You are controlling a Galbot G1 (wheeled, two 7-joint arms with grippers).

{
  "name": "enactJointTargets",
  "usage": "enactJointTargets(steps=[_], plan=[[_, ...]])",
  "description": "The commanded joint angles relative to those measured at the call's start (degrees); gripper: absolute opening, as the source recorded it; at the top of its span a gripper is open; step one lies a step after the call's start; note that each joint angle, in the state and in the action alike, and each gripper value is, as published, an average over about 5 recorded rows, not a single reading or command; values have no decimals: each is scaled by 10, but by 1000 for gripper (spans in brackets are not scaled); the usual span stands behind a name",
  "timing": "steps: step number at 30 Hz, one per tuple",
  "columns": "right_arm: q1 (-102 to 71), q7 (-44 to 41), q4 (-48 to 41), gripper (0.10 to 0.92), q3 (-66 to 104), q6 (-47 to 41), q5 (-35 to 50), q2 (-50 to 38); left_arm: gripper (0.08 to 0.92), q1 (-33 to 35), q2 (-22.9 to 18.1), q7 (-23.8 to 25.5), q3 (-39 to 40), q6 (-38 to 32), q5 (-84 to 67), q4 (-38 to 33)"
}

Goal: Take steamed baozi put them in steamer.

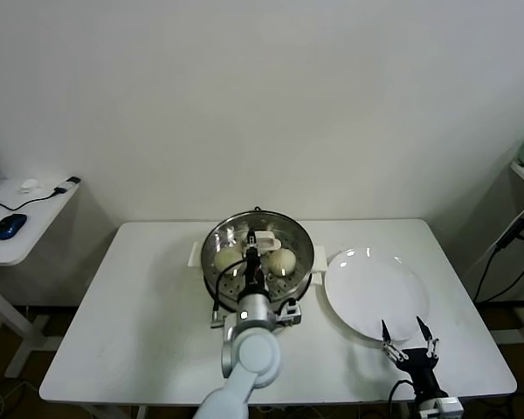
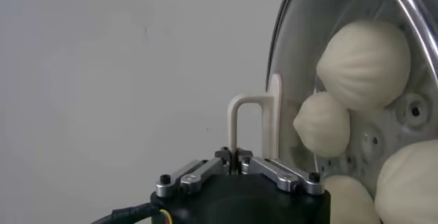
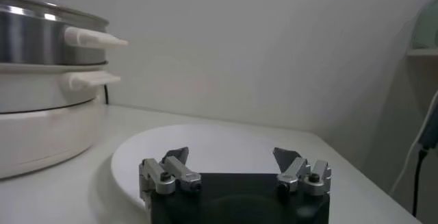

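Observation:
The steel steamer [image 1: 304, 253] stands on its cream-white pot base at the table's middle, and the round glass lid [image 2: 301, 54] lies over it. Through the glass the left wrist view shows several steamed baozi [image 2: 366, 57]; the head view shows two, one left [image 1: 228, 259] and one right [image 1: 283, 260]. My left gripper [image 2: 235, 162] is directly above the steamer [image 3: 41, 37], shut on the lid's white handle [image 2: 236, 119]. My right gripper [image 1: 406, 336] is open and holds nothing, low at the near edge of the white plate [image 1: 375, 292].
The white plate [image 3: 226, 146] has nothing on it and lies just right of the pot base [image 3: 41, 122]. A side table with a blue mouse [image 1: 10, 225] stands at the far left. Cables [image 1: 506, 253] hang past the table's right edge.

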Motion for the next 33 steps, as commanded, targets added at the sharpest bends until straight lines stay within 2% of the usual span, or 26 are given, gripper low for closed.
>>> enactJointTargets(steps=[1,10,13,16,20,22,24,29,33], plan=[[0,1,0,823,0,4,0,0,174,4,9,-2,7,-10,0,-20],[-4,3,10,823,5,-16,-1,-3,429,42,66,21,32,-6,-66,-140],[-3,0,11,823,6,-17,-3,0,515,78,94,0,27,-22,-102,-186],[-2,-3,15,823,8,-20,-1,5,602,124,125,-59,3,-60,-180,-227],[-2,-6,29,823,10,-22,5,13,715,181,148,-173,-82,-135,-396,-271],[-4,-11,33,823,10,-18,3,16,770,199,152,-231,-153,-191,-538,-280],[-5,-15,36,823,8,-16,1,19,805,218,155,-269,-238,-252,-684,-281],[-8,-17,37,823,5,-8,-5,26,822,291,196,-256,-410,-356,-980,-256],[-9,-17,33,823,1,-6,-6,29,823,339,239,-252,-425,-403,-1138,-194]])
